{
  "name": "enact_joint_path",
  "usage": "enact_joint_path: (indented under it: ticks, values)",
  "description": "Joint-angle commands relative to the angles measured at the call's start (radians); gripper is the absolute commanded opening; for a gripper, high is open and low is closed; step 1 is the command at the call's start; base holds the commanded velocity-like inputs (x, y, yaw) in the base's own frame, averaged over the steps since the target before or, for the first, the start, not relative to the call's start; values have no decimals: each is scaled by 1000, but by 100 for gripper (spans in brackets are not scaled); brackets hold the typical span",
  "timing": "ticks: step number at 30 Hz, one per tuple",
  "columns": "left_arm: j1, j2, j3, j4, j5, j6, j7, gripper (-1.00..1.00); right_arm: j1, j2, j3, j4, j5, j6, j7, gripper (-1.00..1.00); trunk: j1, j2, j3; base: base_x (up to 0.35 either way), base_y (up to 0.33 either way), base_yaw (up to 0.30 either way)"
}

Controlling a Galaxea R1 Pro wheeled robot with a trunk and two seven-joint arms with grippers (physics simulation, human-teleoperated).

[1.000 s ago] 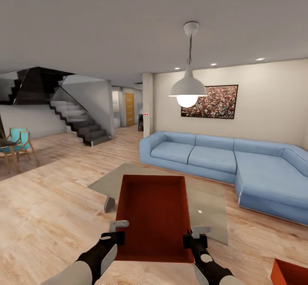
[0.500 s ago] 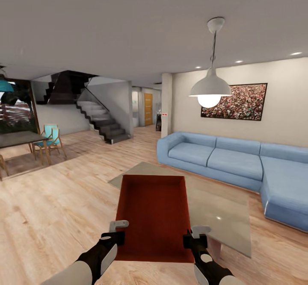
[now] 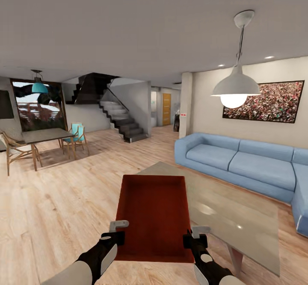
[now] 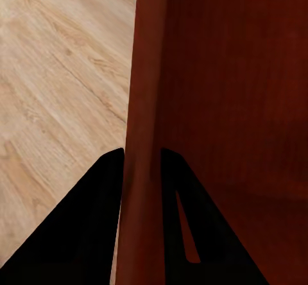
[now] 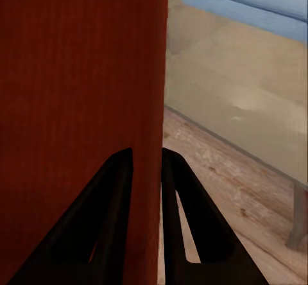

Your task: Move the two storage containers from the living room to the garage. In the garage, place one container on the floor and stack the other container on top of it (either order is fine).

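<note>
Wood plank floor [image 3: 55,208], glass coffee table [image 3: 231,216], sofa [image 3: 239,165]

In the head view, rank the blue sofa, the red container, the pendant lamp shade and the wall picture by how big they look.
1. Blue sofa, widest.
2. Storage container, held by the left gripper and right gripper; being so near the camera inflates it.
3. Wall picture.
4. Pendant lamp shade, though it hangs nearer than the picture, so this last pair is uncertain.

Blue sofa [image 3: 256,165] cut by right edge
</note>
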Motion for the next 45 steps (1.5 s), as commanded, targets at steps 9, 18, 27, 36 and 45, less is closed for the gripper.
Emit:
enact_joint_path:
  ticks: [9, 18, 27, 36, 45]
  values:
    - [-1, 5, 16, -6, -21, 7, 14, -100, -1, 0, -26, 2, 6, -4, -3, -100, 0, -1, -2, 0, 0, 300]
    - [-1, 5, 16, -6, -21, 7, 14, -100, -1, 0, -26, 3, 6, -4, -3, -100, 0, -1, -2, 0, 0, 300]
    - [-1, 5, 16, -6, -21, 7, 14, -100, -1, 0, -26, 2, 6, -4, -3, -100, 0, -1, -2, 0, 0, 300]
    - [-1, 5, 16, -6, -21, 7, 14, -100, -1, 0, -25, 2, 6, -4, -3, -100, 0, -1, -2, 0, 0, 300]
    - [-1, 5, 16, -6, -21, 7, 14, -100, -1, 0, -25, 2, 6, -4, -3, -100, 0, -1, -2, 0, 0, 300]
